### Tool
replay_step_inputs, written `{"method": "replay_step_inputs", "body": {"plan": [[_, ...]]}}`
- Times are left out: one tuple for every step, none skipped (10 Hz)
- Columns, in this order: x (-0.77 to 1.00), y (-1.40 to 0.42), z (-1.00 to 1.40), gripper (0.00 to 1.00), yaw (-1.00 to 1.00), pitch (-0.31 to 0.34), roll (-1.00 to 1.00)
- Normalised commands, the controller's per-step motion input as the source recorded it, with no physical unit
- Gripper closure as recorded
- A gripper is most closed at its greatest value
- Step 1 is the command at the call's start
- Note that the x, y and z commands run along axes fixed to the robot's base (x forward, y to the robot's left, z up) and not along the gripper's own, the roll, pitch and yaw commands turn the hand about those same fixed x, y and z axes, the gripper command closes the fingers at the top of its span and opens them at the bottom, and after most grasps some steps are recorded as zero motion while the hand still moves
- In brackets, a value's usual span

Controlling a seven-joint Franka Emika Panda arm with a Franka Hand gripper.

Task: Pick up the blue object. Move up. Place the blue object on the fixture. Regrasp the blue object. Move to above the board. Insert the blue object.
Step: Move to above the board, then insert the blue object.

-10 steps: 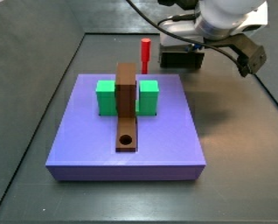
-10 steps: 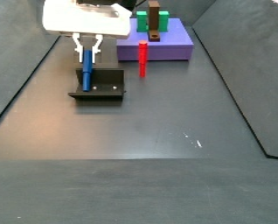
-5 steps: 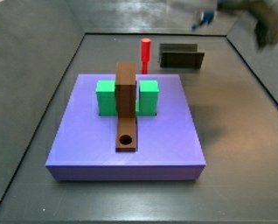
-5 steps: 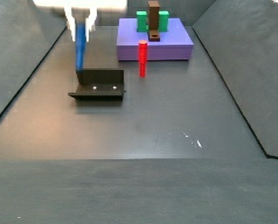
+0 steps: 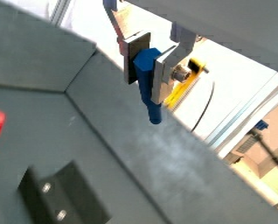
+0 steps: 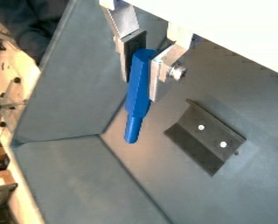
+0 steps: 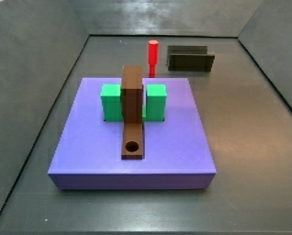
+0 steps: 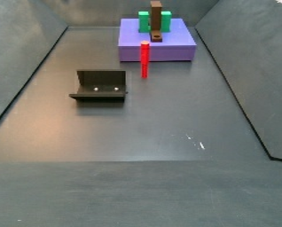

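Observation:
My gripper (image 5: 149, 61) is shut on the upper end of the blue object (image 5: 148, 85), a thin blue peg that hangs down past the fingers in both wrist views (image 6: 135, 101). It is high off the dark floor. The fixture (image 6: 205, 136) lies far below and off to one side of the peg, with nothing on it (image 7: 190, 60) (image 8: 98, 86). The board (image 7: 134, 110) is a brown L-shaped piece on the purple platform (image 7: 87, 151), with its round hole (image 7: 132, 147) at the near end. Neither side view shows the gripper or the blue object.
A red peg (image 7: 152, 54) stands upright on the floor between the platform and the fixture (image 8: 144, 60). Two green blocks (image 7: 112, 103) (image 7: 156, 103) flank the board. Low dark walls ring the floor.
The gripper has lifted the blue peg straight up off the fixture and out of both side views. The fixture, board and red peg have not moved.

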Motion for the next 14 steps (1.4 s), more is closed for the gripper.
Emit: {"method": "replay_step_inputs", "body": {"plan": [[0.02,-0.02,0.38,1.0,-0.01,0.042,-0.01],[-1.23,-1.4,0.3,1.0,-0.16,0.144,-1.0],[-1.26,-1.4,0.31,1.0,-0.16,0.143,-1.0],[-1.39,-1.4,0.32,1.0,-0.14,0.11,-1.0],[-1.4,-1.4,0.29,1.0,-0.13,0.117,-1.0],[-1.37,-1.4,0.32,1.0,-0.12,0.132,-1.0],[-0.81,-0.82,0.18,1.0,-0.11,0.133,-1.0],[-0.34,-0.31,0.05,1.0,-0.09,0.14,-1.0],[-0.18,-0.17,0.03,1.0,-0.08,0.145,-1.0],[-0.12,-0.09,0.03,1.0,-0.06,0.096,-0.87],[-0.09,-0.02,0.0,1.0,-0.03,0.04,-0.64],[-0.08,0.0,0.0,1.0,-0.02,0.009,-0.45],[-0.05,0.0,0.01,1.0,-0.01,-0.005,-0.26],[0.04,0.0,-0.14,1.0,0.0,-0.036,-0.13]]}}
